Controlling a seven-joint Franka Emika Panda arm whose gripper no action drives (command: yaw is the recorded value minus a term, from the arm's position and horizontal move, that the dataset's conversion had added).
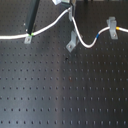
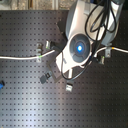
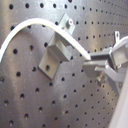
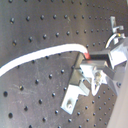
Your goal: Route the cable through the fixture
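From the first exterior view's left, I saw the cable (image 1: 50, 23), a thin white cord, come in along the black perforated table (image 1: 60, 90), pass an upright clip (image 1: 27, 38) where a green band showed, and climb toward the hand (image 1: 70, 10) at the top edge. From there it dropped past the fixture (image 1: 71, 43), a silver-grey bent metal clip leaning diagonally, sagged into a loop, then rose to the smaller clip (image 1: 112, 23), with blue and yellow bands near that end. Its long axis ran roughly left to right across the first exterior view. In the first wrist view the hand's fingers (image 3: 100, 62) were clenched on the cable just beside the fixture (image 3: 52, 54).
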